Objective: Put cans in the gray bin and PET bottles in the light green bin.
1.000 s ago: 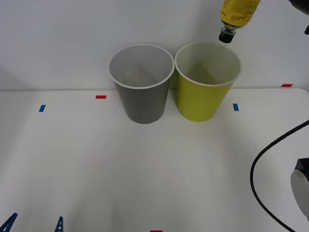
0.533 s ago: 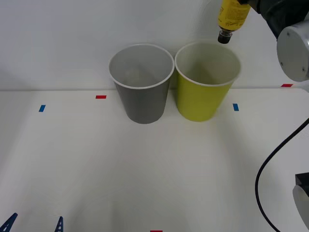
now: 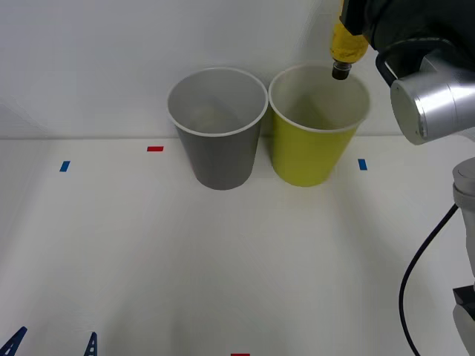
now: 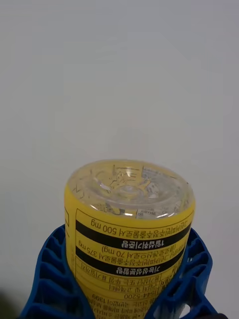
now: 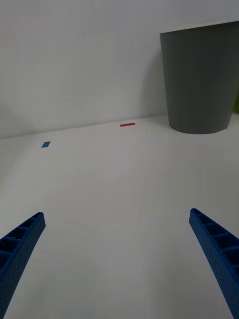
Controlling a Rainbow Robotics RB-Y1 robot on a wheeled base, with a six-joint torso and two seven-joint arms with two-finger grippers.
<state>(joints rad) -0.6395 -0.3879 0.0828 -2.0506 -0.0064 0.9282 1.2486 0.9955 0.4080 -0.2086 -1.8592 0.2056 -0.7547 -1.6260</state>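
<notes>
The gray bin (image 3: 219, 152) and the light green bin (image 3: 308, 152) stand side by side at the back of the white table. A PET bottle (image 3: 347, 44) with a yellow label hangs upside down, its black cap just above the far right rim of the light green bin. My right gripper (image 4: 127, 249) is shut on the bottle (image 4: 129, 199), blue fingers on both sides of it. At the table's near left edge my left gripper (image 3: 52, 341) is open with nothing in it, and its wrist view shows the gray bin (image 5: 199, 79) ahead. The cans are out of view.
Red tape marks (image 3: 154, 148) and blue tape marks (image 3: 64, 166) dot the table (image 3: 223, 259). A black cable (image 3: 415, 267) loops at the right beside my right arm's silver joint (image 3: 430, 104). A white wall rises right behind the bins.
My right arm has swung in from the upper right. The bottle has dropped and shifted a little left, its cap now level with the light green bin's rim.
</notes>
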